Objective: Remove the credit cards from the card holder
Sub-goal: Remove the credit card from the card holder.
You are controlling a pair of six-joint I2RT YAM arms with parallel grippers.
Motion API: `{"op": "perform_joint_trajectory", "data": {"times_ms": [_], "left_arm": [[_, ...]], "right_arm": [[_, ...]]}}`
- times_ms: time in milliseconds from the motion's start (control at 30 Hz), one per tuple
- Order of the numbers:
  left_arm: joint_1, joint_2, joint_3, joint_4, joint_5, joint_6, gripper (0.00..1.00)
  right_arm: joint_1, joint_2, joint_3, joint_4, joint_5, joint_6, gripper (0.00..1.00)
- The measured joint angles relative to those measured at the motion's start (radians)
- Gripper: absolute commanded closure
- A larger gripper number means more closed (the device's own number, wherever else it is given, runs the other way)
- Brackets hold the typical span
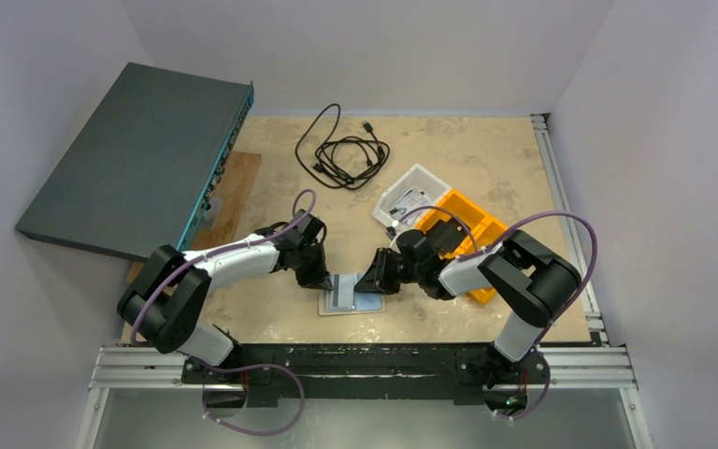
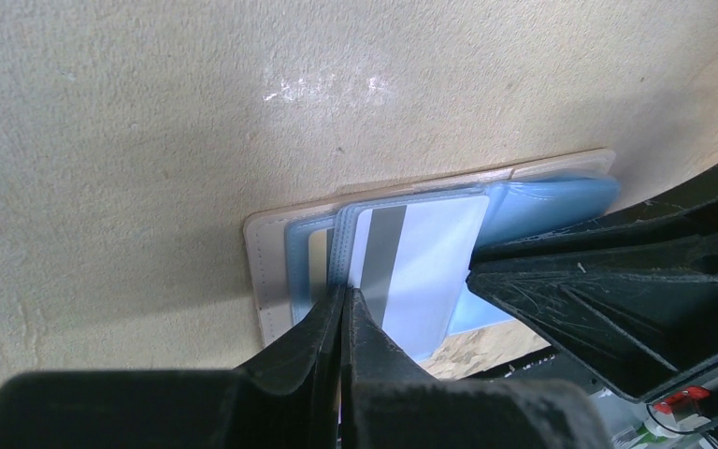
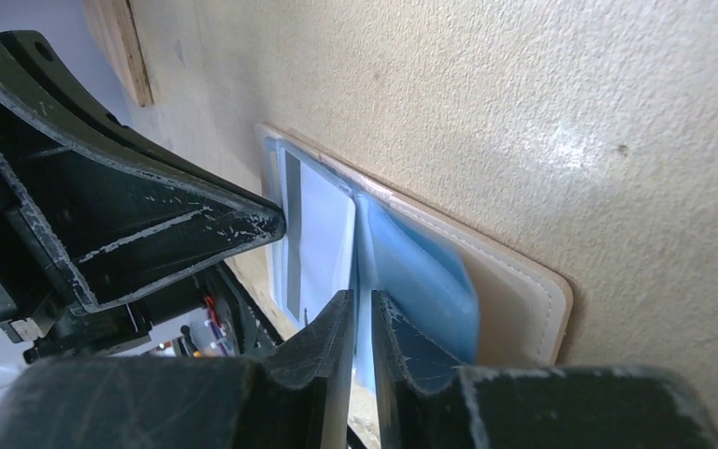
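Note:
The card holder [image 1: 371, 302] lies open on the table between both arms, cream outside [image 2: 266, 281], blue-grey inside [image 3: 514, 281]. A white credit card [image 2: 421, 262] with a grey stripe sticks partway out of a pocket [image 3: 323, 234]. My left gripper [image 2: 347, 292] is shut, its tips down on the pocket edge beside the card [image 1: 323, 281]. From the opposite side my right gripper [image 3: 362, 299] reaches the holder [image 1: 371, 283], jaws a narrow gap apart, with the edge of the blue flap [image 3: 421, 271] in that gap.
An orange bin [image 1: 472, 234] and a white tray [image 1: 409, 198] stand behind the right arm. A black cable [image 1: 341, 150] lies coiled at the back. A dark grey box [image 1: 140, 154] leans at the left over a wooden board [image 1: 229, 196].

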Motion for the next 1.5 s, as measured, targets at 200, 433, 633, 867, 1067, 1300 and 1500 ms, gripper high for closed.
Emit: {"op": "perform_joint_trajectory", "data": {"times_ms": [200, 433, 633, 867, 1067, 1300, 1500], "left_arm": [[0.000, 0.002, 0.003, -0.003, 0.000, 0.000, 1.00], [0.000, 0.006, 0.006, -0.006, 0.001, 0.001, 1.00], [0.000, 0.008, 0.008, -0.008, 0.002, 0.001, 1.00], [0.000, 0.010, 0.010, -0.009, 0.002, 0.001, 1.00], [0.000, 0.010, 0.011, -0.011, 0.002, 0.001, 1.00], [0.000, 0.011, 0.011, -0.012, 0.002, 0.001, 1.00], [0.000, 0.012, 0.013, -0.013, 0.002, 0.001, 1.00]], "right_arm": [[0.000, 0.037, 0.006, 0.042, -0.024, 0.005, 0.89], [0.000, 0.050, 0.006, 0.064, -0.038, 0.013, 0.88], [-0.001, 0.056, 0.010, 0.068, -0.047, 0.014, 0.85], [-0.002, 0.062, 0.013, 0.071, -0.053, 0.019, 0.85], [-0.002, 0.062, 0.013, 0.076, -0.054, 0.027, 0.86], [-0.002, 0.068, 0.005, 0.097, -0.055, 0.045, 0.88], [-0.002, 0.069, -0.002, 0.109, -0.053, 0.053, 0.88]]}}
